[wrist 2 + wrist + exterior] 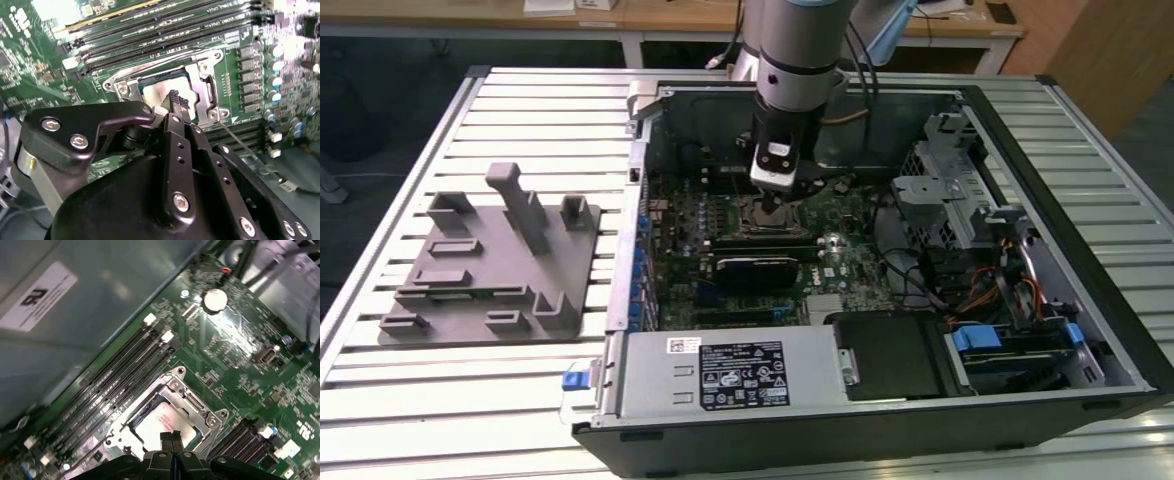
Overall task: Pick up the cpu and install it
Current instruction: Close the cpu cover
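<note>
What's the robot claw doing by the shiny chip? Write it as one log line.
gripper: shut, tips at the cpu | cpu: lying flat in socket | contact: cannot tell | where: motherboard in computer case

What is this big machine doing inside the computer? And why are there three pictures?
It is a robot arm with a gripper, a sort of pinching hand. The exterior view looks at the whole table. Both wrist views come from cameras riding on the arm. On the table lie an open computer and a grey holder. The gripper hangs right over the cpu, a shiny square chip lying in its metal socket. Its fingers are pinched together, with nothing between them.
</note>
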`<state>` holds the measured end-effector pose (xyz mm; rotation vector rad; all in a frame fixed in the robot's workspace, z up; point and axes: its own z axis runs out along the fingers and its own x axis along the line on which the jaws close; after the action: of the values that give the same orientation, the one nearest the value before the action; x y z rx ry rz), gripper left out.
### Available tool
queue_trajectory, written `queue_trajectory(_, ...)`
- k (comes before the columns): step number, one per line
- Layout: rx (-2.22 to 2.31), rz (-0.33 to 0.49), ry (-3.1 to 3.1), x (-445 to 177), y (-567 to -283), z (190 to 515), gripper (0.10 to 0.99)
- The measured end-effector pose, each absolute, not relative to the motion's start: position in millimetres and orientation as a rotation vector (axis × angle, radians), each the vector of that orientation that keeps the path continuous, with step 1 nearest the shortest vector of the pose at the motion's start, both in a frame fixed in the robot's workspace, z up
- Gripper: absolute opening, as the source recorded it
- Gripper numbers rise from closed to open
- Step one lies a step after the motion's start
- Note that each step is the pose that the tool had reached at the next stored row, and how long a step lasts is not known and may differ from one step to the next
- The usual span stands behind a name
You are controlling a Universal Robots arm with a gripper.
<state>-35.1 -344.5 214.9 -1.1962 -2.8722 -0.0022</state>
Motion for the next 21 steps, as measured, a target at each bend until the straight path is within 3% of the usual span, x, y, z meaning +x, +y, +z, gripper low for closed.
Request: queue_trajectory(21,-0.637,0.000,-3.049,-35.1,-344.5,212.9,0.106)
